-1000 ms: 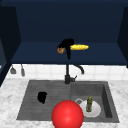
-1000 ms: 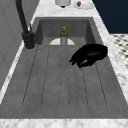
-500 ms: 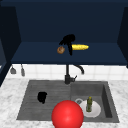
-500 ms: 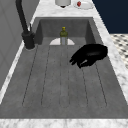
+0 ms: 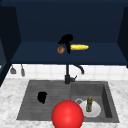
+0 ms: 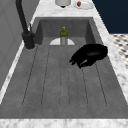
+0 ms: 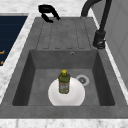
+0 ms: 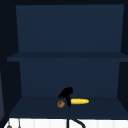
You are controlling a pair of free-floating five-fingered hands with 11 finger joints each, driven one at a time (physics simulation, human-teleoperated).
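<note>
- The cabinet (image 8: 70, 37) above the sink is the biggest thing: two shelves, the lower shelf (image 5: 105, 53) carrying one corn cob (image 5: 79, 47) and one brown round thing (image 5: 60, 50), with bare shelf on both sides out to the edges.
- One sink (image 5: 30, 86): a ribbed draining part at the left, a deeper basin (image 7: 35, 75) at the right.
- One red ball (image 5: 67, 115) close to the front camera.
- One white plate (image 7: 75, 96) on the basin floor, one bottle (image 7: 64, 82) upright on it.
- One black faucet (image 5: 68, 75) at the back edge.
- Right hand (image 5: 66, 41) on the shelf between cob and brown thing, fingers pointing down; I cannot tell whether it grips either.
- Left hand (image 6: 90, 54) hovers over the ribbed part near its front edge, fingers loosely curled, holding nothing.
</note>
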